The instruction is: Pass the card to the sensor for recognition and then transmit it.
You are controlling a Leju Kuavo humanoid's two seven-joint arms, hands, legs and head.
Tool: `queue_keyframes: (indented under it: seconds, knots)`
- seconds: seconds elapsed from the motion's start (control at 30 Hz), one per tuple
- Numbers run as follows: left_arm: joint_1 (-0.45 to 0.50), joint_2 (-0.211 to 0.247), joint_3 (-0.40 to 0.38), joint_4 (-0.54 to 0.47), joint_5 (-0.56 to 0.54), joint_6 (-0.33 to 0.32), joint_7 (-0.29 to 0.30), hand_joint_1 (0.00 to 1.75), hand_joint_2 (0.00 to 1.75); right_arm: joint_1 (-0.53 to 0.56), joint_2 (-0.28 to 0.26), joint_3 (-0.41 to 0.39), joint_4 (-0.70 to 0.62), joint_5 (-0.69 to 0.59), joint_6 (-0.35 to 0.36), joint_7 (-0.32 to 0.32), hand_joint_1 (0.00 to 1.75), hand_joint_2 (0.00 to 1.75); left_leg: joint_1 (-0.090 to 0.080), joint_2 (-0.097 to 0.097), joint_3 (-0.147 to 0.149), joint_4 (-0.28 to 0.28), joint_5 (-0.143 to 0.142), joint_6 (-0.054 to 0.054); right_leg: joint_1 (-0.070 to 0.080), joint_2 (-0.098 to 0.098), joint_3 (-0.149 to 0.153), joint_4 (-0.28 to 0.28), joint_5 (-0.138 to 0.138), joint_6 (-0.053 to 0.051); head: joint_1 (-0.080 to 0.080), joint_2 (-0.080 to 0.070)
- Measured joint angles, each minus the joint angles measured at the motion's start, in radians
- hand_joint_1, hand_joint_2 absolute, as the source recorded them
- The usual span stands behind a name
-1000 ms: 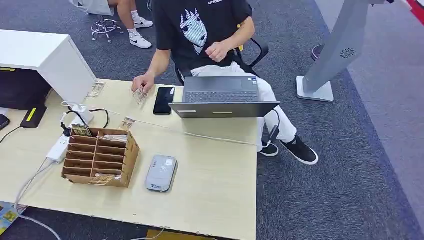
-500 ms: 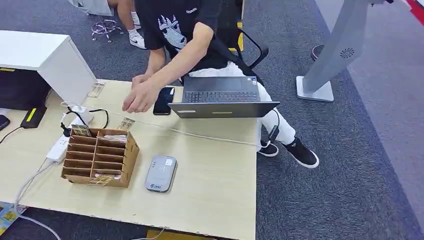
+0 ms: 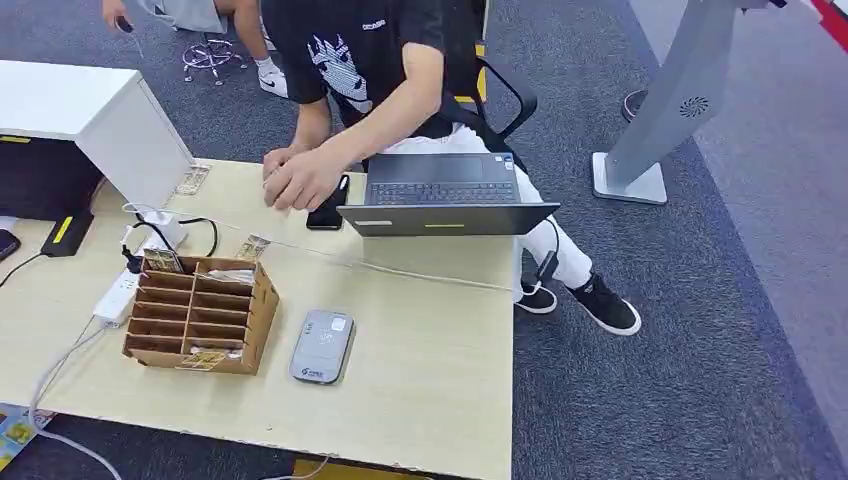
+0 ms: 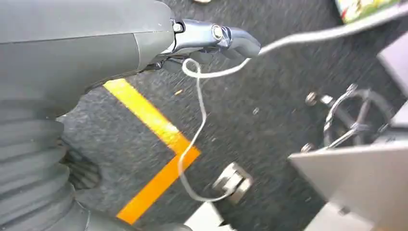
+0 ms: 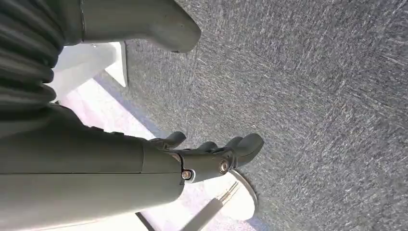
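Looking down from the head view, the counter [image 3: 420, 370] carries the wooden card rack [image 3: 200, 313] with cards [image 3: 162, 262] standing in its far-left slot, and the grey sensor [image 3: 322, 346] lies just beside the rack. No robot fingers are over the counter here, so both task things sit well apart from either hand. A person [image 3: 370, 60] leans in at the far edge, hands [image 3: 300, 180] bunched next to a black phone [image 3: 328, 205] and an open laptop [image 3: 445, 195]. That is the first risk: if an arm comes up now, it could swing into the person's reach. A thin white cable [image 3: 400, 270] also crosses the counter beyond the sensor, and a sweeping hand could snag it.

Switching to the left wrist view, the left hand [image 4: 211, 41] hangs over dark carpet with an orange floor stripe [image 4: 159, 159]. Its fingers [image 4: 240, 43] lie close together, curled in, holding nothing. A loose white wire [image 4: 197, 96] loops right at the fingertips, and I judge it could catch them as the arm lifts.

Over to the right wrist view, the right hand [image 5: 207, 156] hangs above grey carpet, its dark fingers [image 5: 248, 144] loosely curled with gaps between them, the thumb well apart, empty. A pale stand base [image 5: 240, 202] sits just below the fingers in view, so a careless swing might clip it.
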Motion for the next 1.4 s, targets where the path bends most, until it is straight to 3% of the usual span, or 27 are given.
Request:
queue_keyframes:
  seconds: [0.2, 0.37, 0.5, 0.63, 0.87, 1.23, 1.4]
  knots:
    - [0.009, -0.022, 0.045, -0.107, 0.027, 0.013, 0.0, 0.0, 1.75, 0.0, 0.0, 0.001, 0.0, 0.003, 0.0, -0.002, 0.0, 1.75, 0.0, 0.0, 0.0, 0.0, 0.0, 0.0, 0.0, 0.0, 0.0, 0.0, 0.0, 0.0, 0.0, 0.0]
    - [0.024, -0.027, 0.055, -0.197, 0.133, 0.081, -0.004, 0.0, 1.75, -0.002, 0.0, 0.005, 0.0, 0.007, 0.001, -0.002, 0.0, 1.75, 0.0, 0.0, 0.0, 0.0, 0.0, 0.0, 0.0, 0.0, 0.0, 0.0, 0.0, 0.0, 0.0, 0.0]
    - [0.085, -0.028, -0.022, -0.303, 0.294, 0.205, -0.018, 0.0, 1.75, -0.002, 0.0, 0.011, 0.001, 0.007, 0.002, 0.0, 0.0, 1.75, 0.0, 0.0, 0.0, 0.0, 0.0, 0.0, 0.0, 0.0, 0.0, 0.0, 0.0, 0.0, 0.0, 0.0]
    - [0.154, -0.03, -0.122, -0.436, 0.334, 0.242, -0.036, 0.0, 1.75, -0.005, 0.0, 0.015, 0.002, 0.006, 0.003, 0.0, 0.0, 1.75, 0.0, 0.0, 0.0, 0.0, 0.0, 0.0, 0.0, 0.0, 0.0, 0.0, 0.0, 0.0, 0.0, 0.0]
    - [0.222, -0.033, -0.235, -0.631, 0.328, 0.235, -0.047, 0.0, 1.75, -0.005, 0.0, 0.024, 0.003, 0.005, 0.013, -0.006, 0.0, 1.75, 0.0, 0.0, 0.0, 0.0, 0.0, 0.0, 0.0, 0.0, 0.0, 0.0, 0.0, 0.0, 0.0, 0.0]
    - [0.284, -0.047, -0.322, -0.915, 0.303, 0.181, -0.08, 0.0, 1.75, -0.007, 0.0, 0.037, 0.003, 0.007, 0.031, -0.015, 0.0, 1.75, 0.0, 0.0, 0.0, 0.0, 0.0, 0.0, 0.0, 0.0, 0.0, 0.0, 0.0, 0.0, 0.0, 0.0]
    - [0.285, -0.047, -0.356, -0.995, 0.274, 0.152, -0.076, 0.0, 1.75, -0.01, 0.0, 0.043, 0.003, 0.007, 0.031, -0.011, 0.0, 1.75, 0.0, 0.0, 0.0, 0.0, 0.0, 0.0, 0.0, 0.0, 0.0, 0.0, 0.0, 0.0, 0.0, 0.0]
